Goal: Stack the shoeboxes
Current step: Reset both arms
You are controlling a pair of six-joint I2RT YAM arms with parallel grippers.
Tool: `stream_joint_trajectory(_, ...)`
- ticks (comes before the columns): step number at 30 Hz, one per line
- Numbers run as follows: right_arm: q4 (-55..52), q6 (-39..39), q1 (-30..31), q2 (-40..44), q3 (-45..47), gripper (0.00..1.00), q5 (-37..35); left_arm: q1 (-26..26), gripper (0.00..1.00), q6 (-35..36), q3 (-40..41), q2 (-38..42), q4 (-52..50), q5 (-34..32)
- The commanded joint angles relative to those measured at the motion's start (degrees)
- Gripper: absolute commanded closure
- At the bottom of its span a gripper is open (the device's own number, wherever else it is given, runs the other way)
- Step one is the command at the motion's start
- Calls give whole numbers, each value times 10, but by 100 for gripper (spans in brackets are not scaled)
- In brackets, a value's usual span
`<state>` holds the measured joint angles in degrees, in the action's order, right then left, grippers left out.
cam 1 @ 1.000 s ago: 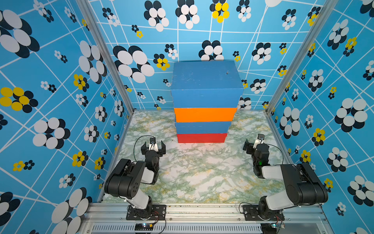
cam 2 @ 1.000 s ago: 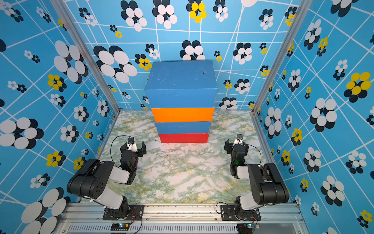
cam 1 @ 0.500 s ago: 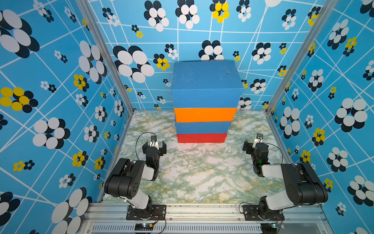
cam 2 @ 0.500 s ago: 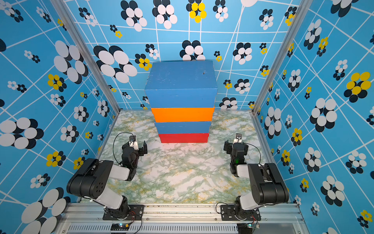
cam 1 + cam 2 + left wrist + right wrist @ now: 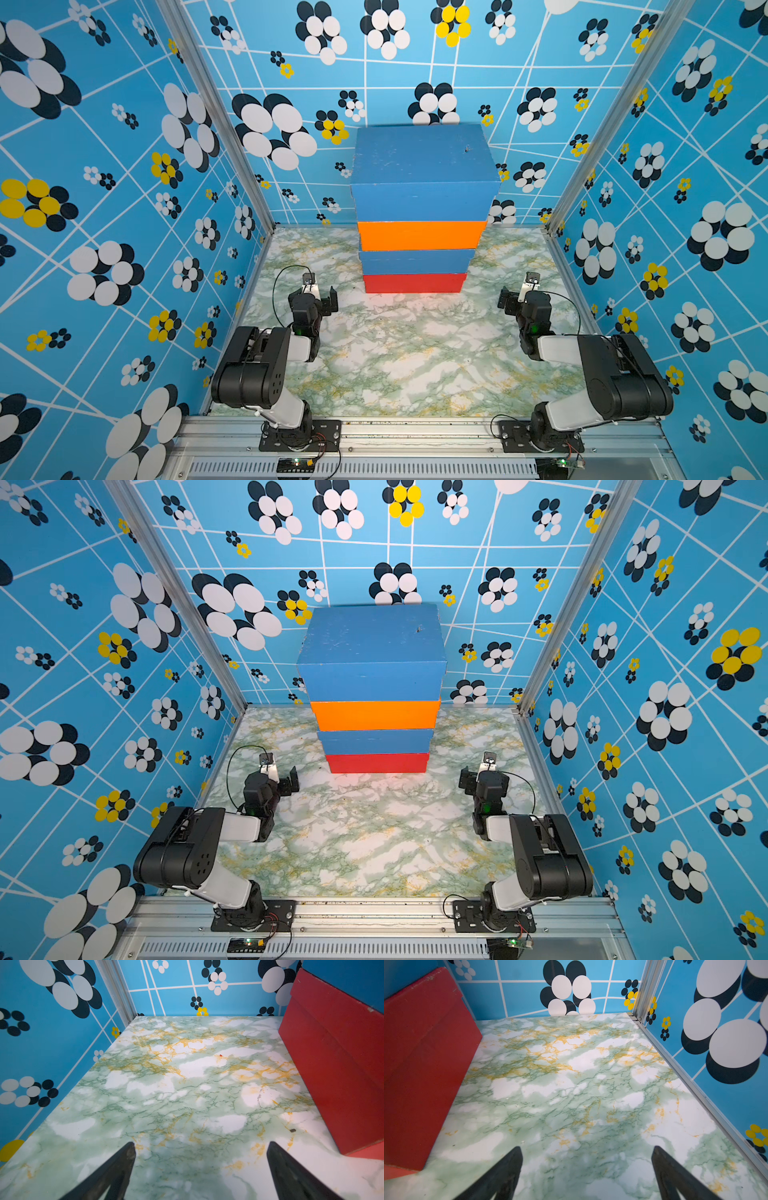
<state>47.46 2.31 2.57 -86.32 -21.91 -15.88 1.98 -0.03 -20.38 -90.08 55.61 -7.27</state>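
Note:
The shoeboxes stand in one stack at the back middle of the table, seen in both top views: a red shoebox [image 5: 413, 283] at the bottom, then a blue shoebox [image 5: 415, 262], an orange shoebox [image 5: 419, 235] and a larger blue shoebox [image 5: 424, 166] on top. My left gripper [image 5: 319, 300] rests low, front-left of the stack, open and empty. My right gripper [image 5: 518, 300] rests front-right, also open and empty. In the left wrist view the open left gripper [image 5: 200, 1145] has the red shoebox [image 5: 332, 1064] to one side. In the right wrist view the right gripper [image 5: 586, 1148] likewise flanks the red shoebox [image 5: 421, 1053].
The marble-patterned table [image 5: 395, 357] is closed in by blue flowered walls [image 5: 124, 208] on the left, back and right, with aluminium corner posts [image 5: 232, 141]. Both arm bases are bolted to the metal rail [image 5: 415, 432] along the front edge.
The left gripper has shifted and turned slightly. The right arm and the stack have not visibly moved.

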Motion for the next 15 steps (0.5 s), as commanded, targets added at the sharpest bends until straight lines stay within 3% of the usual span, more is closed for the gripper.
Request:
stream_joint_trajectory(1, -7, 3, -3, -4, -11, 1, 7, -1, 0, -8, -8, 10, -6, 14)
stream_joint_trajectory(15, -7, 3, -3, -4, -9, 1, 8, 8, 1, 0, -7, 10, -3, 5)
